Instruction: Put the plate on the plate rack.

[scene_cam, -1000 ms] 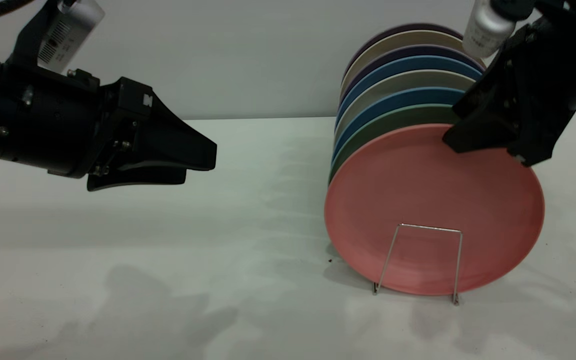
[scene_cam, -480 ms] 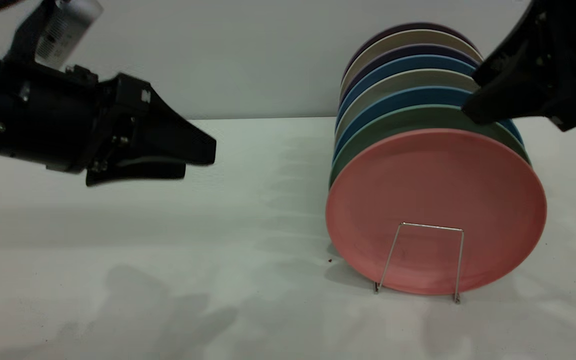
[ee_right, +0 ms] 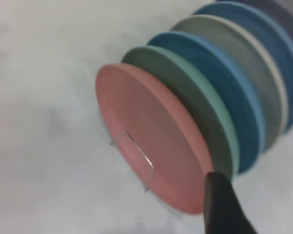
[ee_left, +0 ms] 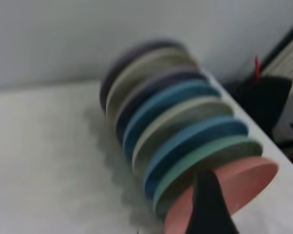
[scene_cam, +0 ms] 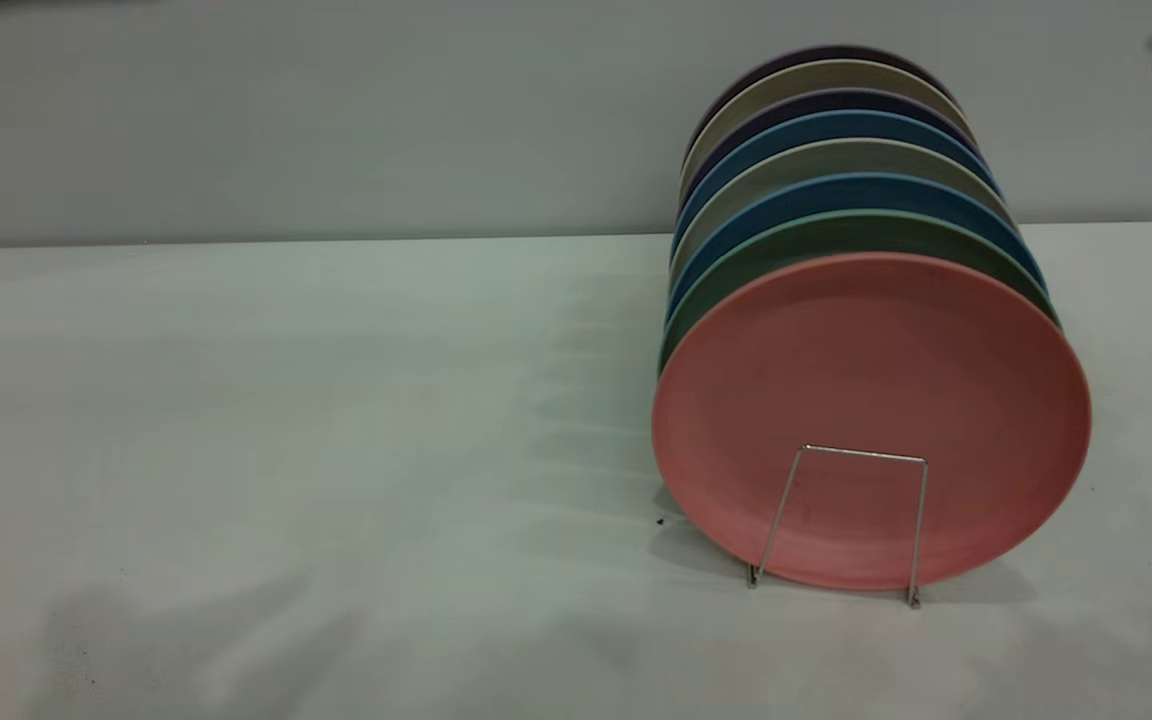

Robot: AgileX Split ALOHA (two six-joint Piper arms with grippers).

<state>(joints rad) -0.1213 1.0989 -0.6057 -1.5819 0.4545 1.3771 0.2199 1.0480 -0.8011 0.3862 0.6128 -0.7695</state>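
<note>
Salmon-pink plate (scene_cam: 871, 400): exterior view, right of centre, standing on edge at the front of a row of plates in the wire plate rack (scene_cam: 841, 525), on the white surface (scene_cam: 286, 420); teal-green plate (scene_cam: 841, 235) directly behind.

Left wrist view: pink plate at lower right; left tool's opening cannot be told.

Right wrist view: right tool (ee_right: 263, 204) at lower right, spread apart, holding nothing.
</note>
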